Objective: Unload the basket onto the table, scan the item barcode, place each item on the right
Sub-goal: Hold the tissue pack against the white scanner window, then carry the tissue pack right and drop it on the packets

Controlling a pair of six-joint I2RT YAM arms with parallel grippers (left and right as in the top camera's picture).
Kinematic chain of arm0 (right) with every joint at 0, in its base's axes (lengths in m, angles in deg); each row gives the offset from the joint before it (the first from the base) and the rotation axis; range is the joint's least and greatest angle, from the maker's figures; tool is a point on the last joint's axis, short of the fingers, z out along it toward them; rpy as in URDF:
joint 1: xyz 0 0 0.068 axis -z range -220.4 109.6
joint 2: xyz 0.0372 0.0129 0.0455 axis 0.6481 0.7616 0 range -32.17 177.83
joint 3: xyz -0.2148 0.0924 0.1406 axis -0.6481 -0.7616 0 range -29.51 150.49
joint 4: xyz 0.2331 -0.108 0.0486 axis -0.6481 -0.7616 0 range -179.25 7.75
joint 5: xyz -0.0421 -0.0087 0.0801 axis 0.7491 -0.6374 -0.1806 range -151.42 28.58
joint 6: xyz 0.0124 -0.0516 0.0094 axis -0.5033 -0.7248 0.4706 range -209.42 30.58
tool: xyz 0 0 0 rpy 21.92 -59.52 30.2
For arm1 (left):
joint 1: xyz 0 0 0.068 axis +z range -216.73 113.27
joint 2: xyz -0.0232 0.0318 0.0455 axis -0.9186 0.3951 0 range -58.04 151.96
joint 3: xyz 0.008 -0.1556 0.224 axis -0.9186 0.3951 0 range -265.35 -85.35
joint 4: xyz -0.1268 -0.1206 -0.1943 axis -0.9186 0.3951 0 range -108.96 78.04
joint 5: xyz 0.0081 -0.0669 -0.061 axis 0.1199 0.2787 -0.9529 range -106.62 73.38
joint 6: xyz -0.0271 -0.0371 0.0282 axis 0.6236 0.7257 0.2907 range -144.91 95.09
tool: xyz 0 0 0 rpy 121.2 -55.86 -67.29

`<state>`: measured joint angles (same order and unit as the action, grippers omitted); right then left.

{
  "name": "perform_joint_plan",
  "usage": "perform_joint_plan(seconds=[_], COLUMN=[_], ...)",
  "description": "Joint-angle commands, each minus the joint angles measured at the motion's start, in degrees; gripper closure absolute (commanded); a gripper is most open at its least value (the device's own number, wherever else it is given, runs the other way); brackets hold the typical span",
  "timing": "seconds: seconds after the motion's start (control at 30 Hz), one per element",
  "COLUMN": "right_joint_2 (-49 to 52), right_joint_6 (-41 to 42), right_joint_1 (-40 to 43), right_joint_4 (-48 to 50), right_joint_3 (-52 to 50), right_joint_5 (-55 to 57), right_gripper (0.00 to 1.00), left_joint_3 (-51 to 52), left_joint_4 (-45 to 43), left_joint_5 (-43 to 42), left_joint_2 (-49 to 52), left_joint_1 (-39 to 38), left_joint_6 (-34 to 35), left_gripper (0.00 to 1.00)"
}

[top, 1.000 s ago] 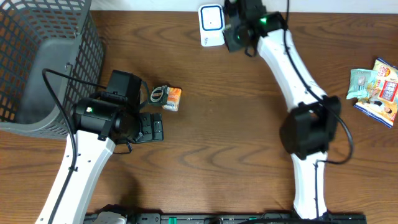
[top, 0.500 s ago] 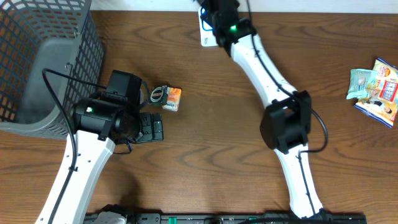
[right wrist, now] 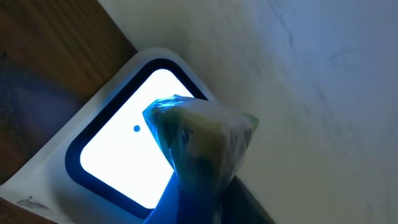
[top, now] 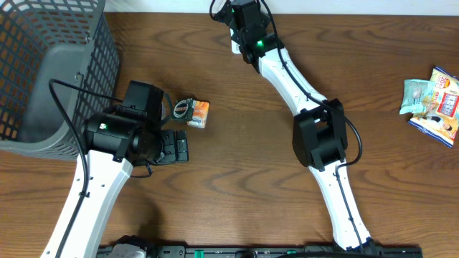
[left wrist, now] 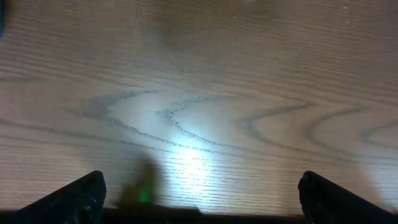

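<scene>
We judge the film-wrapped packet (right wrist: 202, 146) light, soft, slippery; right gripper (top: 241, 16) pinches its lower end, frame centre; left gripper (left wrist: 199, 198) gapes wide.

Blue-rimmed white scanner (right wrist: 112, 155), woodgrain table (top: 244, 165)

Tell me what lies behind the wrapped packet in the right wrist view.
Behind the wrapped packet is the scanner: its glowing white window with a dark rim. The packet covers the window's lower right part; the packet's barcode cannot be seen.
</scene>
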<state>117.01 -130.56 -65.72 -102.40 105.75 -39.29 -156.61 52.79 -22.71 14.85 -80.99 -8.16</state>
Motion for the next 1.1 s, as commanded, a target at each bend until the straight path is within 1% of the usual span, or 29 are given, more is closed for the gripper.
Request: perform_joint_plan(seconds=[0.0,0.13,0.23,0.4,0.43,0.63,0.73,0.9,1.07], right_joint_2=[-4.83,-9.05,-12.39,-16.41,-17.05,-16.94,-16.63,-16.41,-16.41], right_joint_6=[5.20,9.73,15.58,26.29,29.27,37.33,37.92,37.92,37.92], right_joint_1=[0.66,2.73,5.64,13.25,16.63,28.37,33.70,40.89,45.86], right_joint_4=[-0.50,-3.82,-9.09,-21.27,-26.01,-41.57,-45.92,-49.96,-50.29], right_joint_3=[0.81,0.81,0.81,0.81,0.81,0.79,0.63,0.59,-0.83], right_joint_5=[1.51,1.77,1.75,1.77,1.75,1.70,1.53,1.44,-0.37], right_gripper=[0.99,0.99,0.99,0.99,0.99,0.99,0.99,0.99,0.99], left_joint_3=[-0.04,-0.04,-0.04,-0.04,-0.04,-0.04,-0.04,-0.04,-0.04], left_joint_4=[0.15,0.13,0.15,0.15,0.15,0.15,0.15,0.13,0.15], left_joint_5=[-0.50,-0.50,-0.50,-0.50,-0.50,-0.50,-0.50,-0.50,-0.50], left_joint_2=[0.09,0.09,0.09,0.09,0.09,0.09,0.09,0.09,0.09], left_joint_1=[0.22,0.22,0.22,0.20,0.22,0.22,0.22,0.22,0.20], left_joint_6=[0.50,0.50,0.50,0.50,0.48,0.50,0.50,0.50,0.50], left_gripper=[0.02,0.02,0.02,0.02,0.02,0.02,0.02,0.02,0.02])
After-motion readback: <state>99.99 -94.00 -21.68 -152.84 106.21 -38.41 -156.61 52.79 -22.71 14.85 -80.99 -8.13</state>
